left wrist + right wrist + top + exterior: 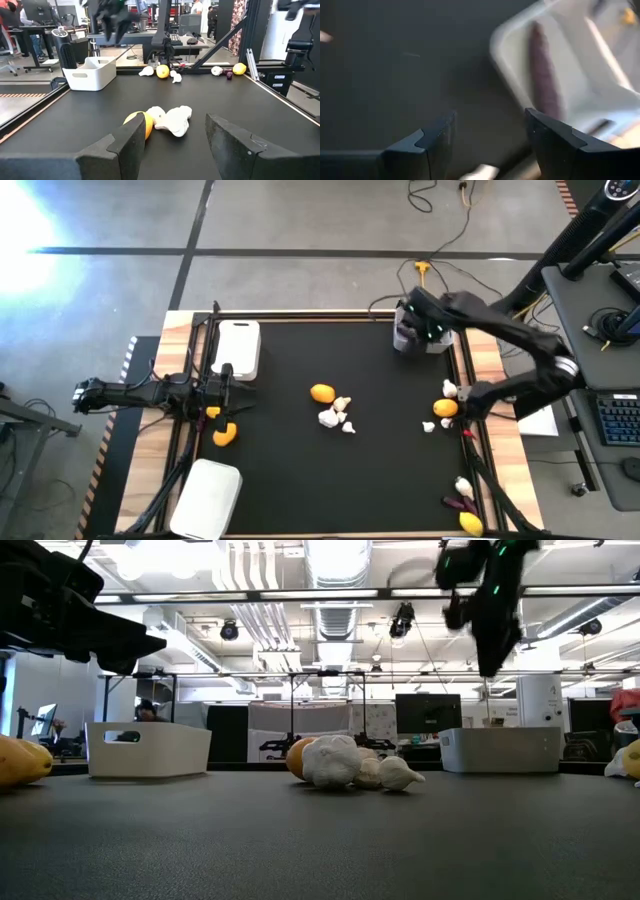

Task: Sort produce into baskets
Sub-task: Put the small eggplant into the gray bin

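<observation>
Sorting produce on a black table with three white baskets: one far left, one near left, one far right under the right gripper. That gripper hangs above it, fingers apart and empty; a purple piece lies in the basket. The left gripper waits at the left edge, open and empty. Five yellow fruits show: two beside the left gripper, one mid-table by a cluster of white lumps, two at right. More white lumps and a purple piece lie near right.
</observation>
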{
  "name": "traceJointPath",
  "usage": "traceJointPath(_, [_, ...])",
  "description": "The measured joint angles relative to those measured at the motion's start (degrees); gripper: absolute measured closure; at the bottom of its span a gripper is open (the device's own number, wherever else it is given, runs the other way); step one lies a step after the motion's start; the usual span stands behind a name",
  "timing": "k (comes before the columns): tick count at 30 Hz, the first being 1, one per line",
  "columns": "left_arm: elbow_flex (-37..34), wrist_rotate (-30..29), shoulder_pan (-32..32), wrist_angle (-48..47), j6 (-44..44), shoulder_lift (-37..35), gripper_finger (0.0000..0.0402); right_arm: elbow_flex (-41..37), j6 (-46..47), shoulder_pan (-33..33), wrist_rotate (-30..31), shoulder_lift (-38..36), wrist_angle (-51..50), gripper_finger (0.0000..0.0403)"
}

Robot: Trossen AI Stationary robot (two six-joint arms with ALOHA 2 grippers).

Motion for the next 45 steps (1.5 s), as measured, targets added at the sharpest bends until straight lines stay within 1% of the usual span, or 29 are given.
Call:
traceJointPath(5, [0.02,-0.01,-0.01,0.01,-0.01,-0.01,0.0212,-3.77,13.96,14.55,0.66,-8.35,2.37,0.0192])
traceJointPath(8, [0.02,0.0,0.0,0.0,-0.01,-0.01,0.0212,-6.56,22.97,24.43,0.72,-10.5,4.18,0.0197])
traceJointPath(11, [0.02,0.0,-0.02,0.02,0.0,0.0,0.0212,-8.92,30.39,33.66,0.59,-10.74,5.58,0.02])
traceJointPath(15, [0.02,-0.01,-0.01,0.01,0.0,0.0,0.0212,-10.58,39.94,44.2,0.58,-8.61,5.61,0.02])
traceJointPath(19, [0.02,0.0,-0.02,0.02,-0.02,-0.02,0.0212,-10.92,49.64,54.33,0.57,-4.58,6.36,0.02])
traceJointPath(24, [0.02,0.0,-0.01,0.02,-0.01,-0.01,0.0212,-7.91,58.41,64.75,0.49,2.83,6.47,0.02])
traceJointPath(27, [0.02,-0.01,0.0,0.02,0.0,0.0,0.0212,-4.83,62.31,69.39,-0.33,7.77,6.46,0.02])
traceJointPath(30, [0.02,-0.01,-0.01,0.02,0.0,0.0,0.0212,-1.31,64.82,72.47,-3.46,12.73,6.42,0.02])
traceJointPath(34, [0.02,0.0,0.0,0.02,0.0,-0.02,0.0212,3.17,67.94,75.77,-6.87,19.21,6.42,0.02])
traceJointPath(41, [0.02,-0.02,0.0,0.02,0.0,-0.02,0.0212,9.84,70.57,81.2,-11.68,28.98,4.65,0.02])
traceJointPath(45, [0.02,-0.01,0.0,0.02,0.0,-0.02,0.0212,12.41,75.97,83.4,-16.59,32.72,4.59,0.02])
